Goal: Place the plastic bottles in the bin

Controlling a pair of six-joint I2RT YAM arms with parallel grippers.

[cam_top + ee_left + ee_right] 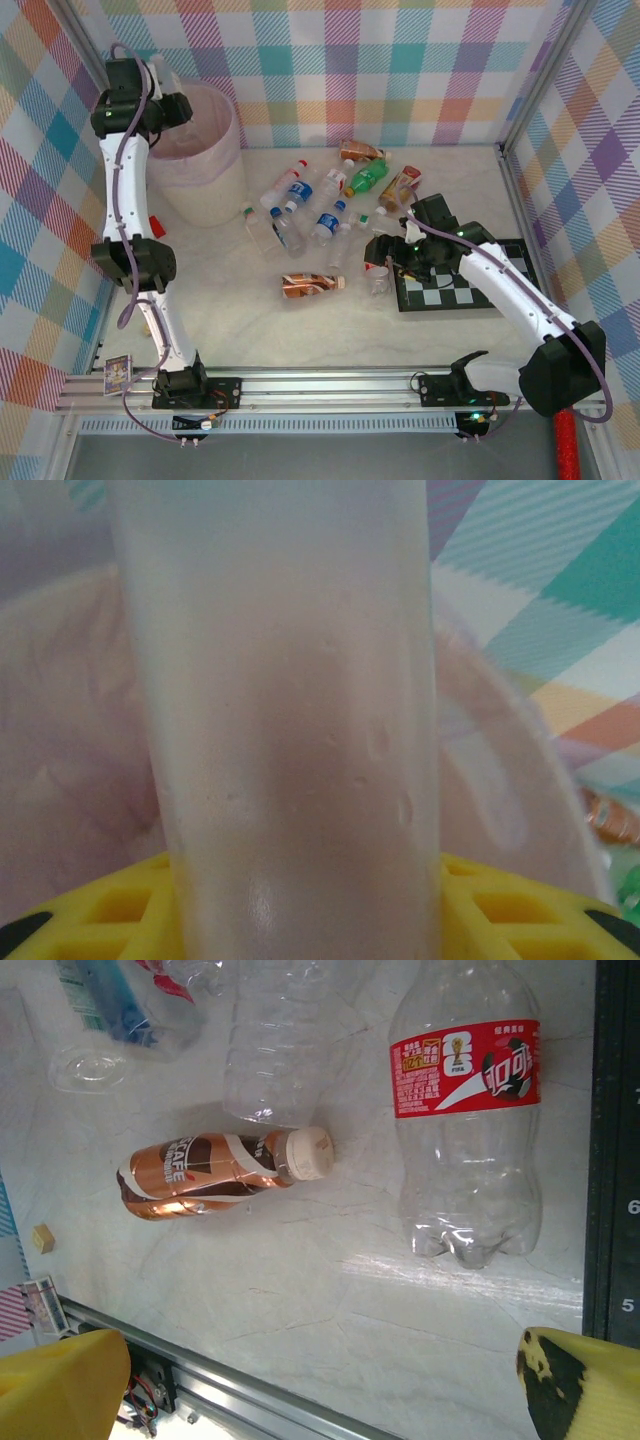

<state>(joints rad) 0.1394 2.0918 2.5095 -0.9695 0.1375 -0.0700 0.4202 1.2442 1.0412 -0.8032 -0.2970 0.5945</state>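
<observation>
Your left tool (178, 108) grips a clear bottle (290, 730) above the bin (205, 190) at the desk's (250, 330) far-left corner. Your right tool (320, 1380) gapes wide, empty, near a red-labelled bottle (465, 1110) beside the checkerboard (450, 295).

Pastel plaid walls (400, 60) on three sides — a pale, marbled tabletop (260, 330), evenly lit; aluminium rail (330, 385) in front.

White arm links (128, 195), black joints (133, 262), lilac cables (119, 160), yellow pincer fingers (62, 1385)
</observation>
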